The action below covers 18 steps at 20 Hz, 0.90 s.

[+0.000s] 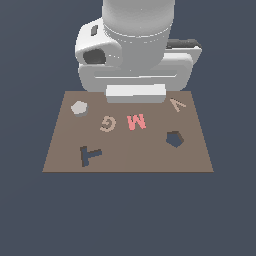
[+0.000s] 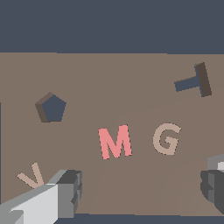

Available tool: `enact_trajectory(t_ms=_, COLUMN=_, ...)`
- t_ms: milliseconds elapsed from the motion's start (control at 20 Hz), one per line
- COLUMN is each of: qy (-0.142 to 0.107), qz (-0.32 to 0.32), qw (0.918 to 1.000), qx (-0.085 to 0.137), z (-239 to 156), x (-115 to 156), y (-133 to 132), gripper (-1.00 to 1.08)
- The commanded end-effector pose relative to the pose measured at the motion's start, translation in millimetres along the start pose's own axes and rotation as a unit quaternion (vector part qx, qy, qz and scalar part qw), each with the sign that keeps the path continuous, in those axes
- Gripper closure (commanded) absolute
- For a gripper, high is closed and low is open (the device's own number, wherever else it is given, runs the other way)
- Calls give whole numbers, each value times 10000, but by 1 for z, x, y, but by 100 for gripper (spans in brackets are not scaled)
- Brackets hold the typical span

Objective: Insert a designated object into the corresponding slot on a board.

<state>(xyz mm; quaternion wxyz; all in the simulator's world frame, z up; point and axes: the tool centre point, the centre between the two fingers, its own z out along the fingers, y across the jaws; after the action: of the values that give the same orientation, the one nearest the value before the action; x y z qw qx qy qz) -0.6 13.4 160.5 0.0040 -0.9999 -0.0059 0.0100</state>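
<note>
**Hovering above the board, nothing picked up**

Hung high over the far edge of the board (image 1: 125, 155), with the gripper (image 2: 140, 192) spread wide and empty: one finger (image 2: 65, 192) near the tan V (image 2: 30, 175), the other at the opposite side of the wrist view, past the tan G (image 2: 166, 139). Held nothing between them; only bare board showed in the gap. Looked like a survey height, chosen to keep most of the layout under the wrist camera.

Lay flat on the board's far corner at the exterior view's left: the grey block (image 1: 79, 108), well apart from the pentagon slot (image 1: 173, 139) toward the exterior view's right. Sat between them, the G and pink M (image 1: 136, 121). Stayed unfilled, both the slot and the T cutout (image 1: 90, 155). Called next, probably, for a sideways move over the block and a descent.
</note>
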Motion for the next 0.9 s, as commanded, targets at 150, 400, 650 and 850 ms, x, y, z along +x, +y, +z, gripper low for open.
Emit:
enact_trajectory(t_ms=150, qy=2, qz=67, qw=10000, qx=-1, z=2, x=0, y=4, gripper=-92)
enact_trajectory(t_ms=400, qy=17, qz=481, qw=9988, qx=-6, z=16, x=0, y=28, gripper=-92)
enact_trajectory(t_ms=650, qy=44, qz=1279, qw=9918, qx=-13, z=42, x=-7, y=73, gripper=-92)
enact_trajectory(t_ms=850, qy=72, qz=2090, qw=9779, qx=-18, z=69, x=-21, y=118, gripper=-92)
